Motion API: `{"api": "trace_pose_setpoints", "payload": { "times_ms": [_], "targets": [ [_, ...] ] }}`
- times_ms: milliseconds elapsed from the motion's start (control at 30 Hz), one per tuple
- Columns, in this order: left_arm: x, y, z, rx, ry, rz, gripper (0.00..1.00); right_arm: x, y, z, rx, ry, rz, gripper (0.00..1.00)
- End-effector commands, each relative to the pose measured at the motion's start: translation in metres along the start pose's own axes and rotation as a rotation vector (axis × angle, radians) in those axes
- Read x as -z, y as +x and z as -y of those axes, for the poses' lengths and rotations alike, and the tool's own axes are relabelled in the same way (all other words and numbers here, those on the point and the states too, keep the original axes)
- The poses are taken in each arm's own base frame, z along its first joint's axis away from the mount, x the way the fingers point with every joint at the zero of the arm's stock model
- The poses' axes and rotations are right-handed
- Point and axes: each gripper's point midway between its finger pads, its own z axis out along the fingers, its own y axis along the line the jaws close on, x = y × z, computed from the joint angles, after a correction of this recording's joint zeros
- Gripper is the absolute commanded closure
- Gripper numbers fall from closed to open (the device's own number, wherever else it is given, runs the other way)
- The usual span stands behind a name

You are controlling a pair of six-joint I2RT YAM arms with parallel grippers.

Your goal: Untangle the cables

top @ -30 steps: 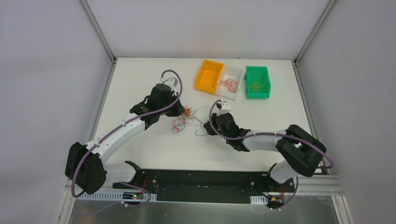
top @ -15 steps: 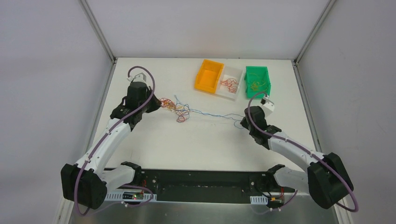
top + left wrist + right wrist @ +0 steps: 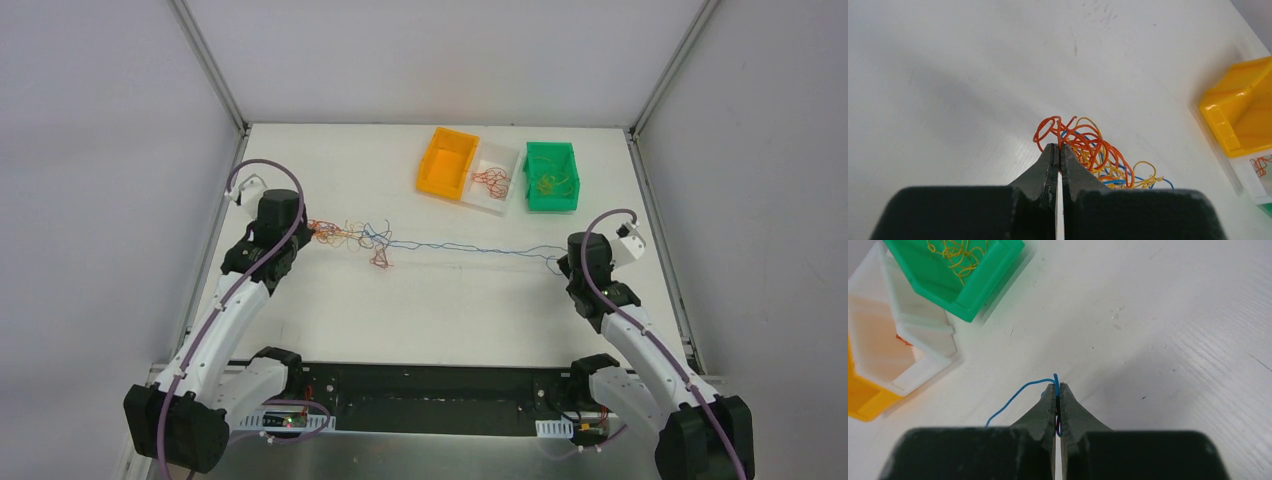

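The cables [image 3: 350,234] are a loose clump of thin orange, yellow, red and blue wires on the left half of the white table. My left gripper [image 3: 307,230] is shut on the clump's orange loops [image 3: 1083,145], its tips [image 3: 1058,148] pinched together. One blue cable [image 3: 470,246] runs stretched across the table from the clump to my right gripper [image 3: 566,262]. In the right wrist view the right gripper [image 3: 1057,386] is shut on that blue cable [image 3: 1018,395], which curls out over the left fingertip.
At the back of the table [image 3: 420,310] stand an orange bin [image 3: 447,162], a white bin [image 3: 492,185] holding red and orange wires, and a green bin [image 3: 552,176] holding yellow wires. Grey walls and metal posts enclose the table.
Both arms have swung outward, the left to the left edge and the right to the right. The clump has been dragged left and the blue cable has been pulled out nearly straight.
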Motion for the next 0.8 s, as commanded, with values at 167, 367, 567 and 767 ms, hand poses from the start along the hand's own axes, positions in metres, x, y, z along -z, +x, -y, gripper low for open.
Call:
{"api": "trace_pose_setpoints", "payload": {
  "times_ms": [167,367,567,767],
  "targets": [
    [0.006,-0.019,-0.024,0.06,-0.109,0.098,1.0,0.0,-0.01,0.014,-0.019,0.054,0.033,1.0],
    [0.001,0.006,0.014,-0.035,0.073,-0.061,1.0,0.007,0.003,-0.017,0.03,-0.089,-0.074,1.0],
    [0.007,0.055,0.075,-0.134,0.409,-0.339,1.0,0.014,0.016,-0.04,0.101,-0.182,-0.192,0.33],
    [0.009,0.07,0.09,-0.096,0.514,-0.387,1.0,0.038,0.045,-0.084,0.287,-0.362,-0.321,0.08]
  ]
}}
